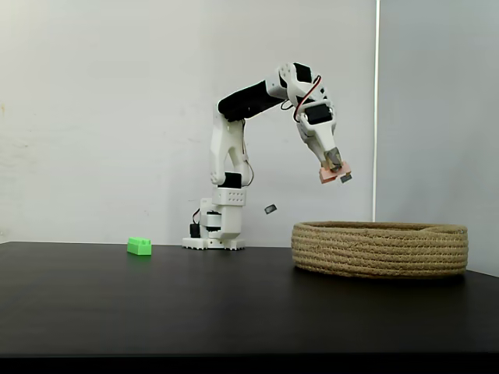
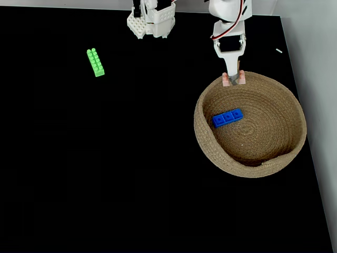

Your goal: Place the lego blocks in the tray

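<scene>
The tray [image 1: 380, 249] [image 2: 287, 153] is a wide, low basket of coiled tan rope on the right of the black table. My gripper [image 1: 336, 171] [image 2: 233, 78] hangs above the tray's far rim, shut on the pale pink lego block [image 1: 330, 175] [image 2: 226, 79]. A blue lego block [image 2: 227, 117] lies inside the tray, left of its middle. The green lego block [image 1: 139, 247] [image 2: 95, 62] rests on the table far to the left, well apart from the arm.
The arm's white base [image 1: 214, 230] [image 2: 151, 20] stands at the back of the table, between the green block and the tray. The table's right edge [image 2: 310, 158] runs close beside the tray. A light wall stands behind.
</scene>
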Robot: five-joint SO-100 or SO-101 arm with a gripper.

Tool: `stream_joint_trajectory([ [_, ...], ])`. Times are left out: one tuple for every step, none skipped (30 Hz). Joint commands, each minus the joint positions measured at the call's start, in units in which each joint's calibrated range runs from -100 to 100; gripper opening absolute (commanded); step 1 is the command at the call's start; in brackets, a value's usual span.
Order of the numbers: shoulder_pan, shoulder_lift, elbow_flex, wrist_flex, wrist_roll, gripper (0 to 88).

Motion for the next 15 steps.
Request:
stream_joint_trajectory([
  [-0.8,-0.7,-2.1,-0.3,0.7,23.4],
  [-0.8,-0.8,-1.7,0.0,0.5,26.4],
  [-1.0,-0.8,-1.0,0.5,0.2,29.1],
  [-1.1,-0.8,-0.6,1.1,-0.2,32.1],
  [-1.1,-0.8,-0.1,1.9,-0.8,35.2],
  [-1.1,-0.8,0.3,2.3,-0.9,36.6],
  [-0.9,-1.0,0.9,2.7,-0.9,36.9],
  [-0.6,-1.3,1.3,3.4,-0.9,36.9],
  [-0.1,-1.9,1.8,4.8,-0.5,36.7],
  [0.7,-2.6,2.2,6.9,0.1,36.8],
  [1.8,-3.5,2.9,9.4,0.9,37.8],
  [3.5,-4.4,3.9,11.8,2.0,39.5],
  [6.1,-5.6,6.0,13.7,3.0,42.5],
  [9.5,-6.8,8.6,15.4,5.0,44.6],
  [13.6,-8.4,12.0,15.6,6.9,45.0],
])
